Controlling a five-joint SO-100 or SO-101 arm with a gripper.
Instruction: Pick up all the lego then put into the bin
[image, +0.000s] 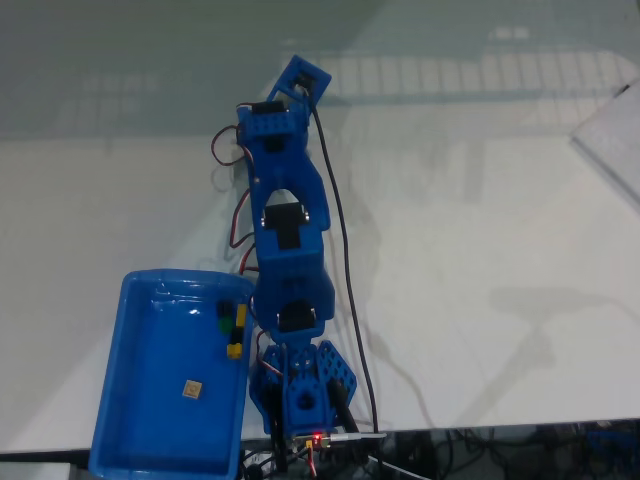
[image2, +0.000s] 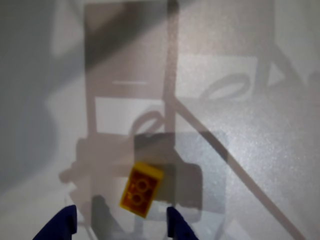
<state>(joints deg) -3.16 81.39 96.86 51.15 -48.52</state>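
Wrist view: end effector (image2: 120, 225) fingers spread, tips at bottom edge, yellow-orange lego (image2: 141, 189) lying tilted on the white counter (image2: 260, 150) just ahead, between the two tips, not touching either. Fixed view: blue bin (image: 130, 400) sits beside the arm's base, tan lego (image: 191, 389) and a yellow piece (image: 236, 335) inside it

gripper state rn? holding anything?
Gripper: open, holding nothing; in the wrist view the yellow brick lies on the table between its fingertips.
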